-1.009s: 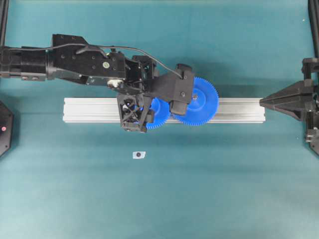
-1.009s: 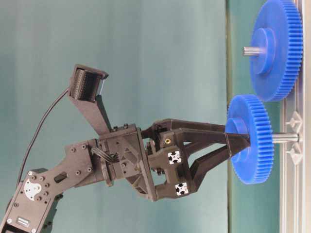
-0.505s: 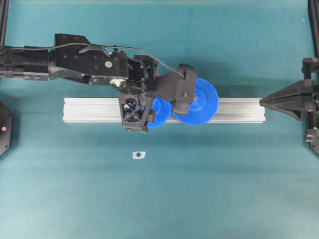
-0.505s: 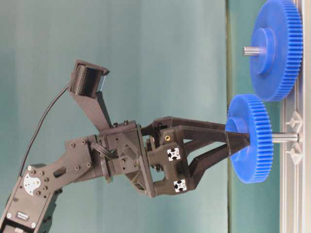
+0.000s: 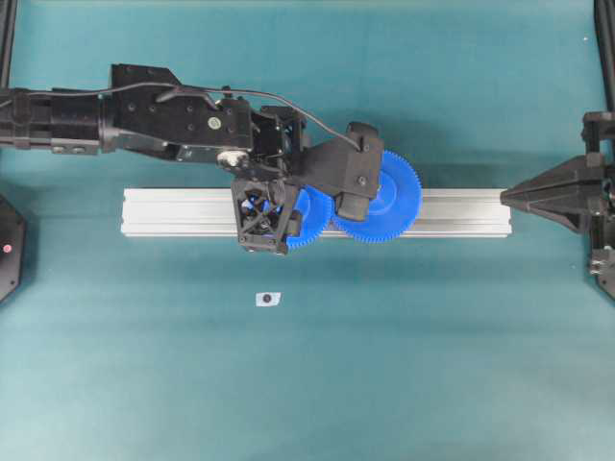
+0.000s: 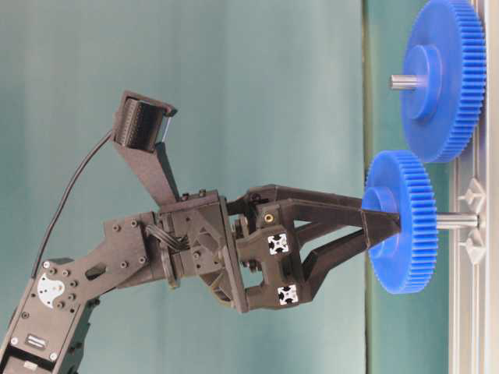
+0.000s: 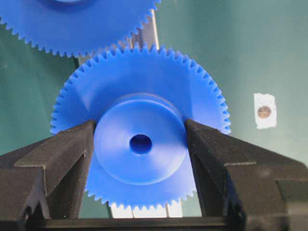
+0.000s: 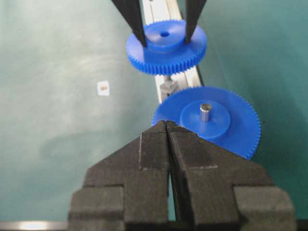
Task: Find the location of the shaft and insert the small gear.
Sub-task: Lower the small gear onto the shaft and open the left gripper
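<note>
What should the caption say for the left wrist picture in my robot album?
Left gripper pinches the small gear by its hub, beside the larger gear.

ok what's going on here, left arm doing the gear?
Yes. The left pincer is clamped on the raised hub of the small gear, holding it over the aluminium rail. The shaft shows between the gear and the rail, so the gear is on it but not seated down. The larger gear sits on its own pin alongside. The right pincer is shut and parked off the rail's end.
</note>
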### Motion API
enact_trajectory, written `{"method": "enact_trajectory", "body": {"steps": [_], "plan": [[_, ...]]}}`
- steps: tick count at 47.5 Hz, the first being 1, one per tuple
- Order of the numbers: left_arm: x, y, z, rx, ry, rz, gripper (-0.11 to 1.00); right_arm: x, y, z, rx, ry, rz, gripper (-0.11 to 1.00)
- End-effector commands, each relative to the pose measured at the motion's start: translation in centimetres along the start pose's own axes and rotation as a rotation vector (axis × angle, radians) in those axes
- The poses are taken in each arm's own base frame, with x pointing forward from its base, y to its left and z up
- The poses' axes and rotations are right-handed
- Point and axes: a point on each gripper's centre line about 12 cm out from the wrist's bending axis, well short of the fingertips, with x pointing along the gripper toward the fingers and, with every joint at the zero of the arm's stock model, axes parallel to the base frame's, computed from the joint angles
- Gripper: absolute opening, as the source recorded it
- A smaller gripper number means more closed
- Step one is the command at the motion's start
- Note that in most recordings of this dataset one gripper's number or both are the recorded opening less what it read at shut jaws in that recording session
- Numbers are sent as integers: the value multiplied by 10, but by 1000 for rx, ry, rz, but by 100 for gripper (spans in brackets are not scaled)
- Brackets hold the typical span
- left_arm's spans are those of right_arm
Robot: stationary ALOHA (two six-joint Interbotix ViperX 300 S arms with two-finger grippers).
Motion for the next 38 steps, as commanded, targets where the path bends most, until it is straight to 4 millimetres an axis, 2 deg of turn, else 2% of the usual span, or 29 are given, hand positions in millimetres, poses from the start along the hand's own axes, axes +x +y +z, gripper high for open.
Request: {"method": "enact_trajectory", "body": {"steps": [1,3,7,9,27,38], "plan": [[-8,14,2,-23,-24,21,64,0,0,5,12,-11,-2,2],[-9,14,2,-23,-26,21,66,1,0,5,12,-11,-2,2],[-10,13,3,-20,-29,21,80,0,0,5,12,-11,-2,2],[-11,12,3,-16,-31,20,82,1,0,5,12,-13,-1,2],[-16,9,9,-11,-48,22,79,0,0,6,13,-14,-1,2],[-31,11,15,-11,-89,33,78,1,0,5,13,-11,-1,2]]}}
